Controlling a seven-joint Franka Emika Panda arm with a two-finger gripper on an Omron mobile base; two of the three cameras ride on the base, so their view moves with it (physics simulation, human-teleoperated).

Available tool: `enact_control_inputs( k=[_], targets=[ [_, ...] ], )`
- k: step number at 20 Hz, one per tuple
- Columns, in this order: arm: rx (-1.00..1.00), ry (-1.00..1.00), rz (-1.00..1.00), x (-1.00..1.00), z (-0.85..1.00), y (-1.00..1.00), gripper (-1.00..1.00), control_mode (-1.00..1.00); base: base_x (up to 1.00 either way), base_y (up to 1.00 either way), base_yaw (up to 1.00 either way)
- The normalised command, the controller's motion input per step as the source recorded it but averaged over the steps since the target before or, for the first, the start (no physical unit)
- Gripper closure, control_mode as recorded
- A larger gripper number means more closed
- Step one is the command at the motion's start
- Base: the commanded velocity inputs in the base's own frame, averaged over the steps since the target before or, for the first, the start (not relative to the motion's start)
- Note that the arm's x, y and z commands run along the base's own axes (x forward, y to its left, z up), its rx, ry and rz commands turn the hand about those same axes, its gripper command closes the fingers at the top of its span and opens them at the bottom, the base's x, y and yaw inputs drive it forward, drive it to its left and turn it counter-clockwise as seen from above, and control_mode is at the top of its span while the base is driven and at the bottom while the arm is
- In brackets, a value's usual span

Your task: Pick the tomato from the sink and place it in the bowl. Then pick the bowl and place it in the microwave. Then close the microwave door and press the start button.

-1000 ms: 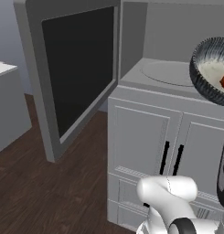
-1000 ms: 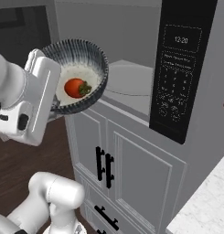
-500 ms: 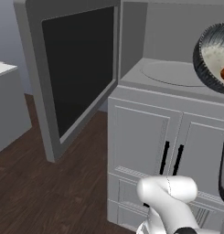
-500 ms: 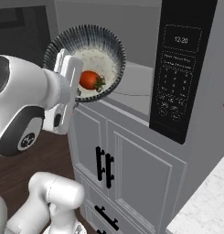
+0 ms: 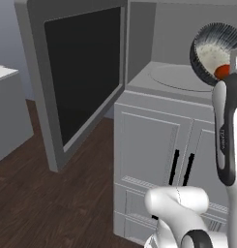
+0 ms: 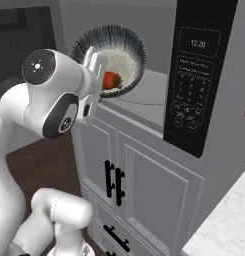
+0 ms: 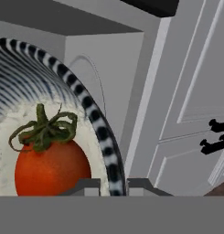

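Below the oven opening stand pale grey cabinet doors point(image 5: 154, 150) with recessed panels and a pair of upright black handles point(image 5: 180, 167) side by side. Lower down is a drawer with a slanted black pull point(image 6: 116, 238). Dark wood floor point(image 5: 47, 203) spreads to the left, and a pale speckled countertop point(image 6: 224, 220) shows at lower right.

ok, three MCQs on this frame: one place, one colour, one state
1. Where is the tomato?
A. in the sink
B. inside the bowl
C. on the turntable

2. What colour is the microwave door window?
A. near black
B. white
C. blue

3. How does the gripper stand?
A. wide open over the bowl
B. shut on the tomato
C. shut on the bowl's rim

Key: 1 B, the tomato lies against the bowl's pale inside. 2 A, the glass is dark. 3 C, the hand view shows a finger on each side of the striped rim.
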Motion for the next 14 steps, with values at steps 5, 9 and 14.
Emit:
enact_control_inputs(
  k=[5, 9, 14],
  targets=[
    [0.01, 0.04, 0.0, 0.79, -0.2, -0.14, 1.0, -1.0, 0.0, 0.0, 0.0],
    [0.0, 0.02, 0.05, 0.68, -0.44, -0.1, 1.0, -1.0, 0.0, 0.0, 0.0],
    [0.03, 0.0, 0.06, 0.47, -0.26, -0.23, 1.0, -1.0, 0.0, 0.0, 0.0]
  ],
)
